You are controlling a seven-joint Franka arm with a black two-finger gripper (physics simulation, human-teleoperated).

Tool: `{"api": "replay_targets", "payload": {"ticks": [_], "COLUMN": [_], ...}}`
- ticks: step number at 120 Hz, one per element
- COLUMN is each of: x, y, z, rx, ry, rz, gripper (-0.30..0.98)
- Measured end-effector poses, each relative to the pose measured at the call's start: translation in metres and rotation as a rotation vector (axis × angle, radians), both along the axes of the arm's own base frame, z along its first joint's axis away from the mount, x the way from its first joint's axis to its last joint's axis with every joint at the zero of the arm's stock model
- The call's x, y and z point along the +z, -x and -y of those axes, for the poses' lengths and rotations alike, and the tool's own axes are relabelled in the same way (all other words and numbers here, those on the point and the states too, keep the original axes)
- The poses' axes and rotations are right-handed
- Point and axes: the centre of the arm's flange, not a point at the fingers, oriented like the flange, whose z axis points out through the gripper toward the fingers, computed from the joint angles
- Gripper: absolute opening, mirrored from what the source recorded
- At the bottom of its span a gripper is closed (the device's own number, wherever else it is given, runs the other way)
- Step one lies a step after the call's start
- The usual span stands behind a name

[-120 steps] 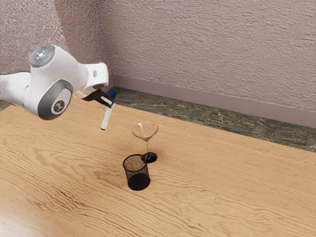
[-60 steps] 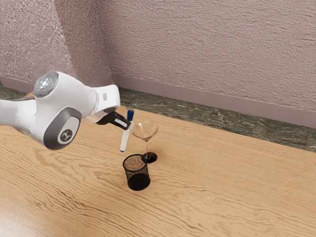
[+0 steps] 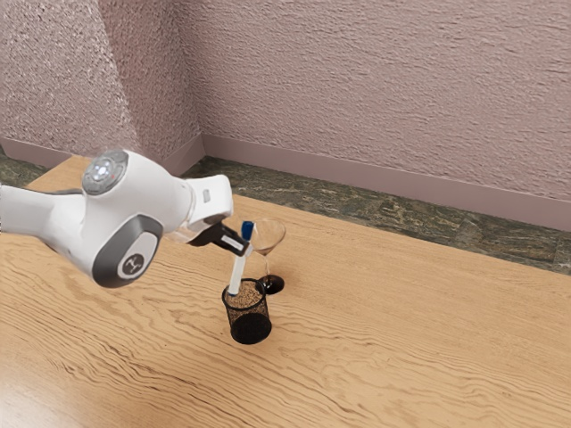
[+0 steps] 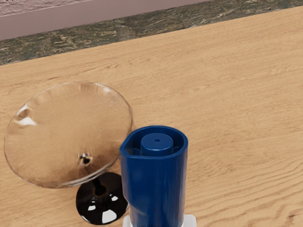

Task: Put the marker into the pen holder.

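Observation:
My gripper (image 3: 244,249) is shut on the marker (image 3: 237,273), a white barrel with a blue cap at its upper end. The marker hangs slightly tilted, its lower tip at the mouth of the black mesh pen holder (image 3: 250,324); whether the tip is below the rim I cannot tell. The holder stands upright on the table. In the wrist view, the marker's blue cap (image 4: 156,189) rises close to the camera, beside the glass.
A clear cocktail glass (image 3: 266,237) with a black foot stands right behind the holder, close to the marker and my fingers; its wide bowl (image 4: 68,135) is near the cap. Wooden table (image 3: 401,330) surrounds them.
My hand has come down and toward the exterior view's right, carrying the marker from above the table to the pen holder's mouth. Holder and glass have stayed put.

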Motion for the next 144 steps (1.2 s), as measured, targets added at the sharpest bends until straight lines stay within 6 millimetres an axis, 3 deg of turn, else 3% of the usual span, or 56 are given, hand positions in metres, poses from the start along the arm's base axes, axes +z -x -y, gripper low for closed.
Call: {"api": "replay_targets", "payload": {"ticks": [37,72,124,144], "x": [-0.006,-0.007,-0.025,-0.021], "y": [-0.014,-0.015,-0.018,-0.018], "z": [0.002,-0.005,-0.005,-0.004], "rx": [-0.029,-0.015,-0.008,-0.002], "ry": [-0.035,-0.040,-0.036,-0.033], "rz": [0.009,0.008,-0.027,-0.024], "gripper": [-0.10,-0.10,-0.10,0.25]}}
